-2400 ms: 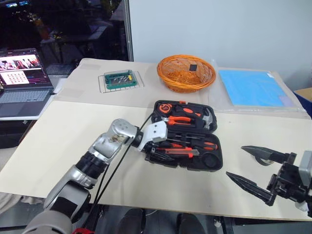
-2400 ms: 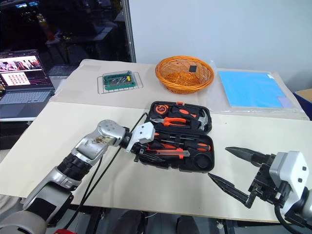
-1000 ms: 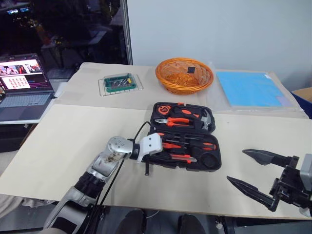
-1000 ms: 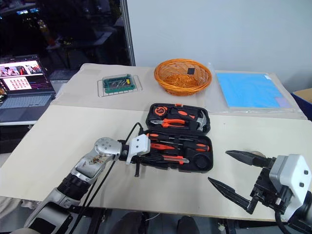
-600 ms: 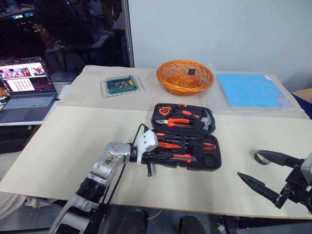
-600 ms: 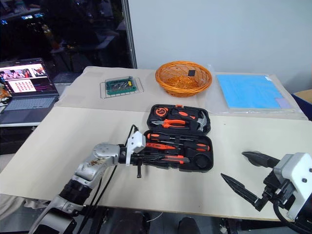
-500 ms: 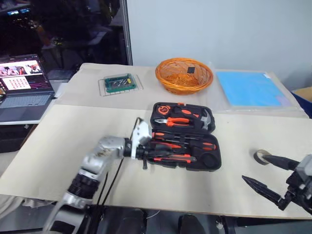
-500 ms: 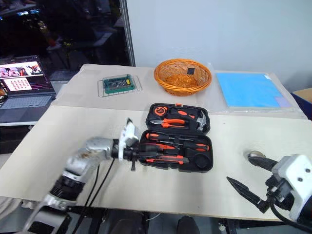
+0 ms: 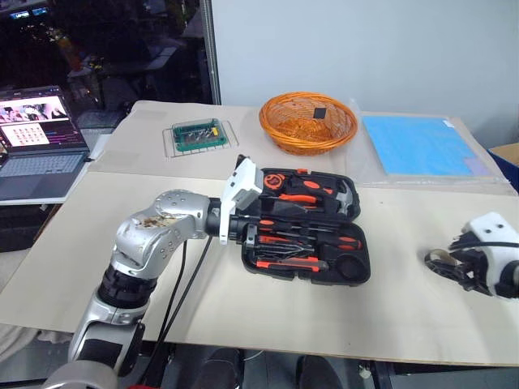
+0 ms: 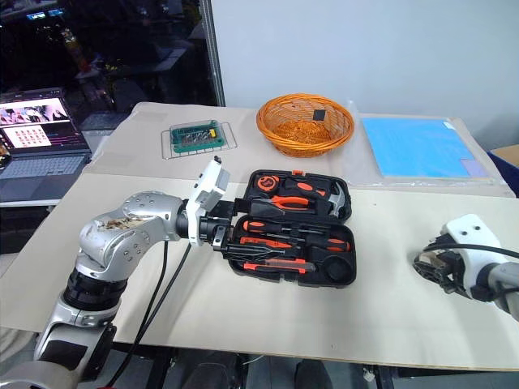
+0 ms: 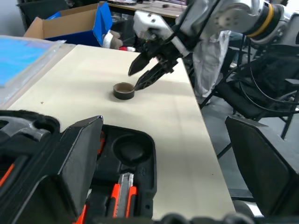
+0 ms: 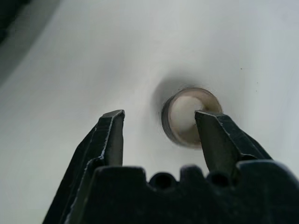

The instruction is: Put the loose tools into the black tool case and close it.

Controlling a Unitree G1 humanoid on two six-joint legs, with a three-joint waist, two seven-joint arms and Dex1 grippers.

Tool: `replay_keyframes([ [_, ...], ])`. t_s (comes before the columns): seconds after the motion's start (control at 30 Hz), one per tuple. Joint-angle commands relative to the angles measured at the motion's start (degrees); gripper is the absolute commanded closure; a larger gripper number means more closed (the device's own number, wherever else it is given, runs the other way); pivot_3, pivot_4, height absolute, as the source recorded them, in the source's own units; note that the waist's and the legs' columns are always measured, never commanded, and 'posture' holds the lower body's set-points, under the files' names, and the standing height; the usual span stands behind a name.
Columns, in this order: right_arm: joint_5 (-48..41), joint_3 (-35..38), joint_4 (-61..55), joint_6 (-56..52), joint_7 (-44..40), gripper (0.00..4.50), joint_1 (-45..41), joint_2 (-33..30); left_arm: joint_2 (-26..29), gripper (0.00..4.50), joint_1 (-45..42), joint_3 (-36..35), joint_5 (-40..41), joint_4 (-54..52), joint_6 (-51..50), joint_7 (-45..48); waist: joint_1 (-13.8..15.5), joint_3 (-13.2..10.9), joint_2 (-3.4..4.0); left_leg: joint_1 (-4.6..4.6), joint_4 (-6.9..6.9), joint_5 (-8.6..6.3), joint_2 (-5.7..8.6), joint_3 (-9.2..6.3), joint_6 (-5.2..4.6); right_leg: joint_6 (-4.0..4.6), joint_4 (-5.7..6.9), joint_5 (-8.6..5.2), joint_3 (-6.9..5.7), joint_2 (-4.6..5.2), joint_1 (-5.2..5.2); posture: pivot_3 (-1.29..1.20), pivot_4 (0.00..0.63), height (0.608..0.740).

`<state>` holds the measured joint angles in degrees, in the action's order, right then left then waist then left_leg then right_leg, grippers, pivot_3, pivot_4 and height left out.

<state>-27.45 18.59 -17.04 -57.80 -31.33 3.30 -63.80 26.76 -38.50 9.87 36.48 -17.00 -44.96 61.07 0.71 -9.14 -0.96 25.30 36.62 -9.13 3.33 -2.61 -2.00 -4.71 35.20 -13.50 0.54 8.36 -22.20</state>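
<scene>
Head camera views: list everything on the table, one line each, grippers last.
tool case: one, black, open, table centre, orange-and-black tools inside.
tape roll: one, brownish, on the bare table to the right of the case.
wicker basket: one, orange, behind the case.
blue sheet: one, far right of the table.
green tray: one, left of the basket.
laptop: one, open, on the far left.
left gripper: open, at the case's left edge.
right gripper: open, one finger at the tape roll.
</scene>
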Motion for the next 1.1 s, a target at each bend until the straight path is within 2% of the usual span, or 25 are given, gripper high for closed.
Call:
replay_keyframes([
  [0.03,3.1,-5.8,5.4,-1.0,-1.1,1.74,-5.8,-1.2,0.0,0.0,0.1,-0.9,0.7,-2.0,0.4,-1.4,0.0,0.0,-0.02,0.01,0.0,-0.01,0.0,0.01,0.0,0.01,-0.02,0.01,0.0,0.0,0.0,0.0,0.15,0.74],
  [0.1,5.3,-9.9,8.2,-0.2,-2.5,1.74,-7.7,-2.0,0.2,0.0,0.9,-0.7,0.0,-2.0,1.5,-1.8,0.0,-0.1,-0.03,0.04,0.0,-0.01,0.06,0.02,-0.02,0.01,-0.03,0.01,0.01,0.01,-0.03,0.0,0.15,0.74],
  [0.2,7.3,-12.7,12.0,1.5,-3.5,2.47,-10.4,-1.4,0.2,0.0,2.0,-0.8,-0.1,-2.4,2.1,-2.4,0.0,-0.1,-0.01,0.04,0.0,-0.02,0.07,0.0,-0.02,0.01,-0.02,0.01,-0.01,0.0,-0.03,0.0,0.15,0.74],
  [0.27,8.4,-13.5,13.6,2.4,-4.0,3.23,-11.2,-1.2,0.4,0.0,2.9,-0.9,-0.4,-2.6,2.8,-2.6,-0.1,-0.1,-0.02,0.01,0.0,-0.01,0.05,0.02,-0.02,0.01,0.0,0.02,0.01,0.0,-0.01,0.0,0.15,0.74],
  [0.37,8.7,-12.7,13.7,4.2,-5.0,4.23,-11.3,-0.8,0.8,0.0,4.6,-1.2,-1.1,-1.8,4.7,-2.4,-0.1,-0.1,-0.02,0.0,0.0,-0.01,0.05,0.01,-0.01,-0.01,0.04,0.02,0.0,0.0,-0.01,0.0,0.15,0.74],
  [0.4,8.3,-11.7,12.9,4.5,-5.4,4.42,-11.2,-0.8,1.0,0.0,5.2,-1.4,-1.1,-1.7,5.2,-2.3,-0.1,-0.1,-0.02,-0.01,0.0,-0.01,0.05,0.01,-0.01,-0.01,0.05,0.02,0.0,-0.01,-0.02,0.0,0.15,0.74],
  [0.53,3.5,-5.4,1.7,3.0,-9.8,4.42,-9.5,-1.9,2.2,0.0,8.8,-3.0,-1.5,-2.9,7.7,-3.2,-0.3,-0.2,0.08,-0.01,0.0,-0.01,0.05,0.02,-0.01,0.0,0.08,0.02,0.04,-0.01,-0.05,0.0,0.15,0.74],
  [0.63,-1.9,-4.8,-8.8,-1.1,-12.1,4.42,-12.2,-1.6,5.1,0.0,11.3,-4.4,-0.7,-4.0,7.9,-1.7,-0.7,-0.2,0.1,-0.01,0.0,-0.01,0.02,0.0,-0.01,0.01,0.14,0.02,0.05,-0.04,-0.09,0.0,0.15,0.74],
  [0.83,-4.0,-20.3,-18.0,-7.1,-10.6,4.42,-23.4,3.9,10.5,0.0,15.2,-7.4,3.1,-6.8,6.1,0.9,-0.9,-0.3,-0.09,-0.06,0.01,-0.01,-0.15,-0.1,0.02,-0.28,0.15,-0.18,-0.02,-0.13,-0.08,0.0,0.15,0.74],
  [0.97,-0.5,-28.8,-20.0,-7.7,-10.1,4.42,-23.1,3.3,11.4,0.0,15.8,-7.9,4.0,-8.1,5.6,0.4,0.2,-0.3,-0.11,-0.04,0.01,-0.02,-0.02,-0.12,0.04,-0.02,0.05,-0.02,-0.05,-0.01,-0.28,0.0,0.15,0.74],
  [1.1,0.8,-31.4,-19.8,-7.9,-9.2,4.42,-21.5,3.5,11.9,0.0,16.6,-8.2,4.1,-8.8,5.6,-0.1,0.1,-0.3,-0.18,0.02,0.01,-0.04,0.06,-0.11,0.0,0.03,-0.06,0.04,-0.03,0.04,-0.29,0.0,0.15,0.74],
])
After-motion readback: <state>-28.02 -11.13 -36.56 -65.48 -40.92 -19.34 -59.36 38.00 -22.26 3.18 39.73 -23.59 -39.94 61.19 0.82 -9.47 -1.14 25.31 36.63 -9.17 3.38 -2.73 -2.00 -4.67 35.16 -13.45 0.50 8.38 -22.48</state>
